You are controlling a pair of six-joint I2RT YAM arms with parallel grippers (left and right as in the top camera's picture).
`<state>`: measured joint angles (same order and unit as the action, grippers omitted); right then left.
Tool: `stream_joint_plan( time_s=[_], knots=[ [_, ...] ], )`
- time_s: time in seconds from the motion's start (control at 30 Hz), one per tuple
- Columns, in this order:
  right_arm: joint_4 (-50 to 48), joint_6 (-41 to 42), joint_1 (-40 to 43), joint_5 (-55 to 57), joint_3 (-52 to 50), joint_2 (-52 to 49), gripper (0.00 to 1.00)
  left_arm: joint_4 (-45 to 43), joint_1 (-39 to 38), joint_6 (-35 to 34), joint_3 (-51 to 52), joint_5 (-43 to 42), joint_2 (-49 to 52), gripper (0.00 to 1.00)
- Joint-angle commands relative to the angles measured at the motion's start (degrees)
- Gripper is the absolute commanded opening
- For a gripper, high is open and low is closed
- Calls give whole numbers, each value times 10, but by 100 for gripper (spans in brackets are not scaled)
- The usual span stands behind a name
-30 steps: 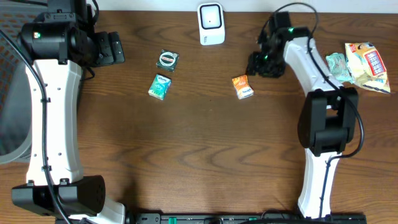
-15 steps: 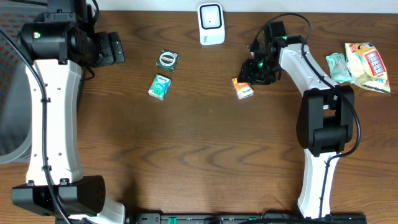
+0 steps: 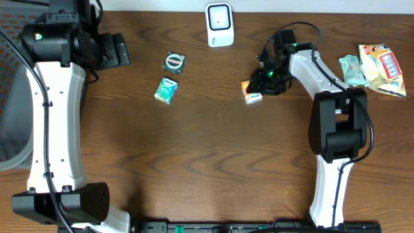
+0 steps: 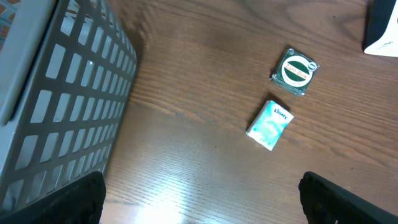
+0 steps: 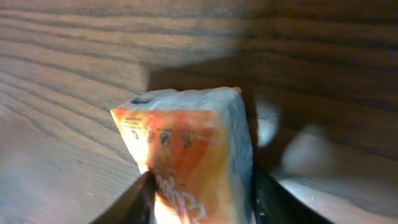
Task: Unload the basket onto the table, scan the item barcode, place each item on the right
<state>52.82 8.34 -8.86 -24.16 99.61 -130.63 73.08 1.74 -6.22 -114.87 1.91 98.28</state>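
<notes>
**Right gripper [image 5: 200, 202] down on the orange packet [image 5: 186, 143], right of centre; left gripper [image 3: 116, 50] wide and empty.**

Nearest, on your right wrist camera: the orange packet lies on the wooden table [image 3: 207, 162] with one dark finger [image 5: 134, 202] hard up against each side. You can't tell whether they pinch it or only flank it. From overhead, that packet sits at the gripper's tip, well apart from the scanner [image 3: 219, 24]. Left of it lies a teal tissue pack [image 3: 166, 90], with a round green-labelled packet [image 3: 174, 61] just beyond. Your left gripper hangs at far left, jaws spread, a grey basket [image 4: 56, 106] beside it. The white scanner stands at the far edge, centre. Snack bags [image 3: 381, 68] rest at the right edge.
</notes>
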Motion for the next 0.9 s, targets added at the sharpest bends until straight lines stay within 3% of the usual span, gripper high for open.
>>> stream_joint_plan(
  time_s=[0.0,0.07,0.2,0.67,0.87],
  knots=[
    [-4,-3,-1,-2,-20,2,30,0,2,-5,3,9,2,98],
    [-3,-3,-1,-2,-20,2,17,0,2,-5,3,9,2,98],
    [-2,-2,-1,-4,-20,2,1,0,2,-5,3,9,2,98],
    [2,-6,34,-153,-20,43,1,0,2,-5,3,9,2,98],
    [20,-96,53,-282,-20,79,1,0,2,-5,3,9,2,98]
  ],
)
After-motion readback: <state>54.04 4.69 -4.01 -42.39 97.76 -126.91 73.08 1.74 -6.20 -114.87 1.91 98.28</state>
